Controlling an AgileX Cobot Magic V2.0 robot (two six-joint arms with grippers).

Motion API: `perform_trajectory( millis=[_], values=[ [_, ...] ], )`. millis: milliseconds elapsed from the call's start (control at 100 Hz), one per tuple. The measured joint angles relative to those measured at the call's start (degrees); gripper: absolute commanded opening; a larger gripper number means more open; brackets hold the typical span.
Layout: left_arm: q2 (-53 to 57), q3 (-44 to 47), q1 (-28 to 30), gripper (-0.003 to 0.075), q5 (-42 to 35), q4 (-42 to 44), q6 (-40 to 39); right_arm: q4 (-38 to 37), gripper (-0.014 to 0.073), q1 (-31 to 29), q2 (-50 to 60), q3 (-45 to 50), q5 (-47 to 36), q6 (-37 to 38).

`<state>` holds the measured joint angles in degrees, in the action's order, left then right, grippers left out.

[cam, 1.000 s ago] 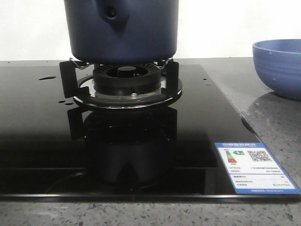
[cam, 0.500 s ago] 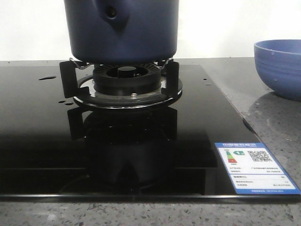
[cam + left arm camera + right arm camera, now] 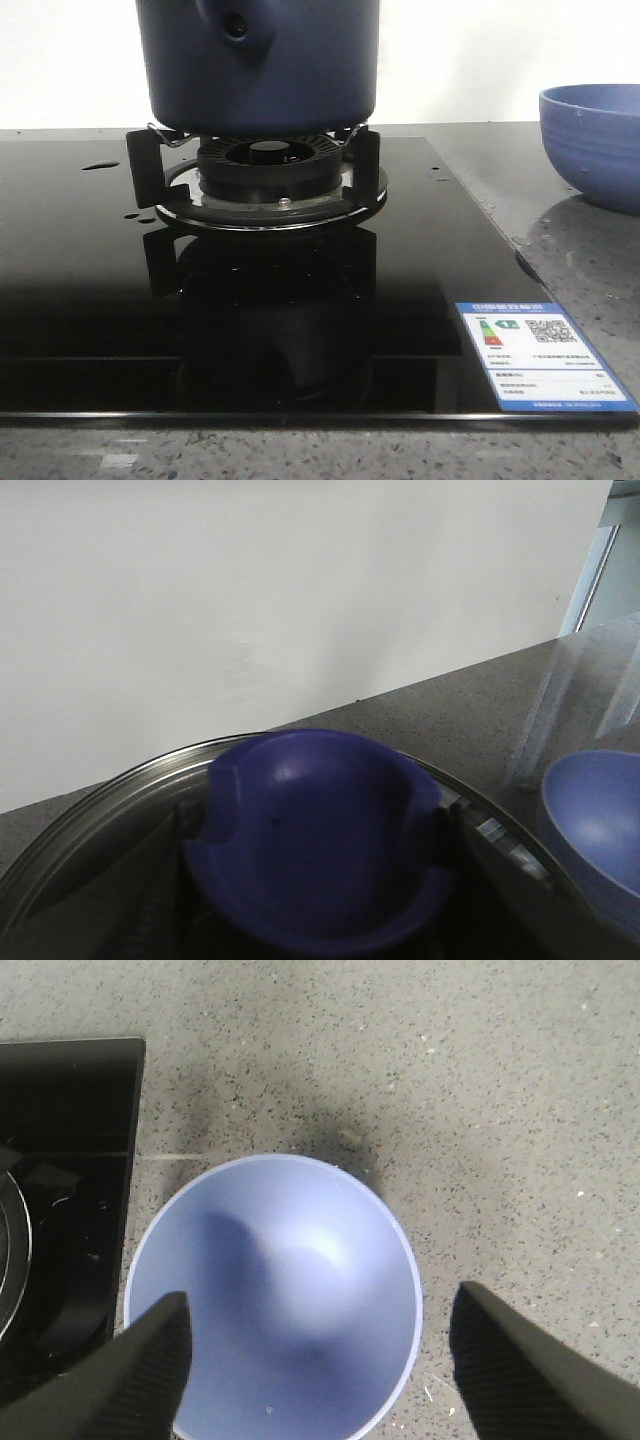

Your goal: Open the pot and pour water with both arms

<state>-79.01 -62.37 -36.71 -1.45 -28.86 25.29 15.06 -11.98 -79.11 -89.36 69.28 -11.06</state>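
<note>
Two pincers at work: left pincer [image 3: 320, 920] straddles the pot [image 3: 258, 65] lid knob [image 3: 320, 840], contact unclear; right pincer [image 3: 315, 1360], spread wide, hovers over the bowl [image 3: 272, 1295], the likely pouring target.

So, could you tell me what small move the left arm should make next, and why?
Probably close the left end effector on the lid knob: its fingers flank the knob, though contact is unclear. The right end effector hangs open over the bowl.

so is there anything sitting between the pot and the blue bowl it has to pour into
Nothing visible. The pot sits on the burner stand; between it and the bowl at the right lie only bare black cooktop and speckled counter.
</note>
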Motion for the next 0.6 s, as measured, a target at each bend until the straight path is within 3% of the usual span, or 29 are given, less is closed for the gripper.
perform_trajectory(
  millis=[500, 600],
  values=[
    [-2.5, 0.0, -0.2, 0.0347, -1.5, 0.0, 0.0, 0.8, 0.0489, 0.0, 0.0, 0.0, 0.0, 0.0],
    [-2.5, 0.0, -0.2, 0.0376, -1.5, -0.1, 0.0, 1.0, 0.0489, 0.0, 0.0, 0.0, 0.0, 0.0]
  ],
)
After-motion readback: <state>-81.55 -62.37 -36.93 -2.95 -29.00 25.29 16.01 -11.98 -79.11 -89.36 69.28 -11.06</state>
